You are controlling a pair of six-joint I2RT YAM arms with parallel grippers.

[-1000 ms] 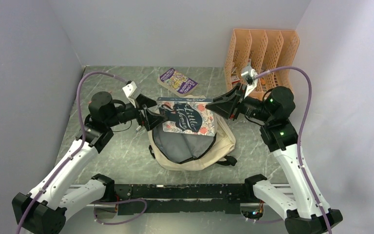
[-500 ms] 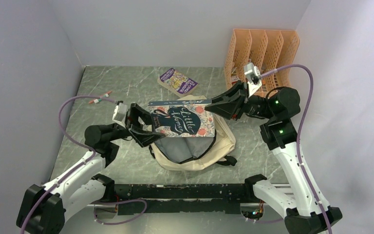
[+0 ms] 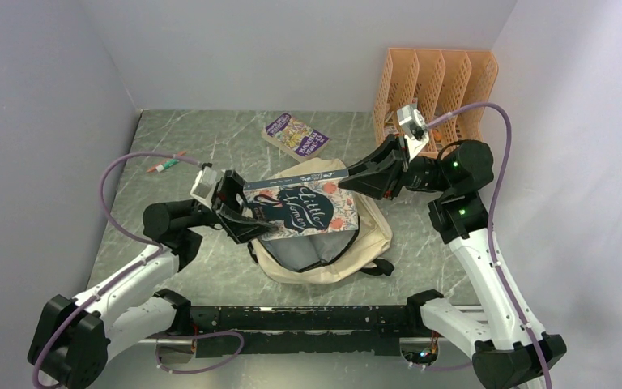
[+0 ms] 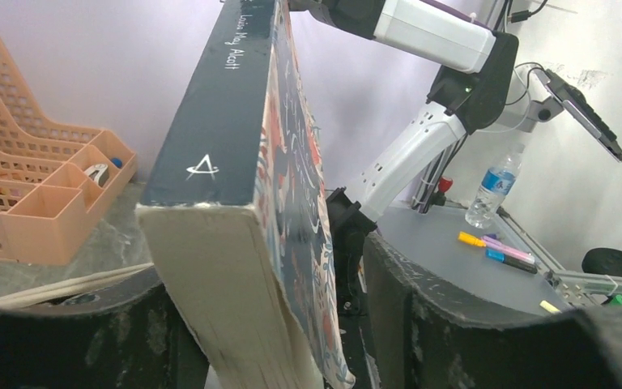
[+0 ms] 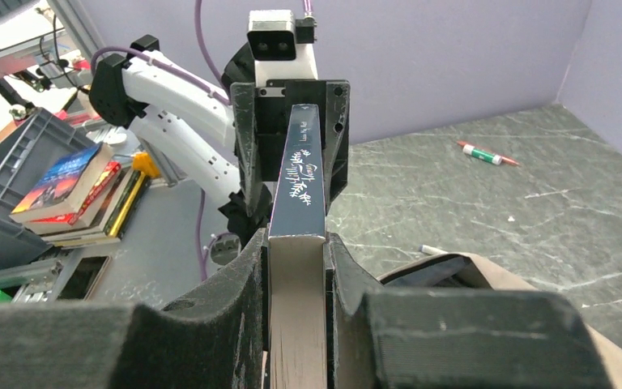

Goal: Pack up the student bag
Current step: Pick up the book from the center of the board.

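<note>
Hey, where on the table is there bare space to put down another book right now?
Bare marble at the back left, between the left wall, the red-and-green pen and the purple paperback. A narrower strip lies between that paperback and the orange plastic file organizer. The middle is crowded: a thick dark blue book hangs above the beige fabric backpack.

On the grey table [image 3: 210,267] lie a cream bag [image 3: 316,270] in the middle, a purple book [image 3: 296,135] behind it, an orange rack [image 3: 437,81] far right, and a pen [image 3: 164,165] left.
</note>
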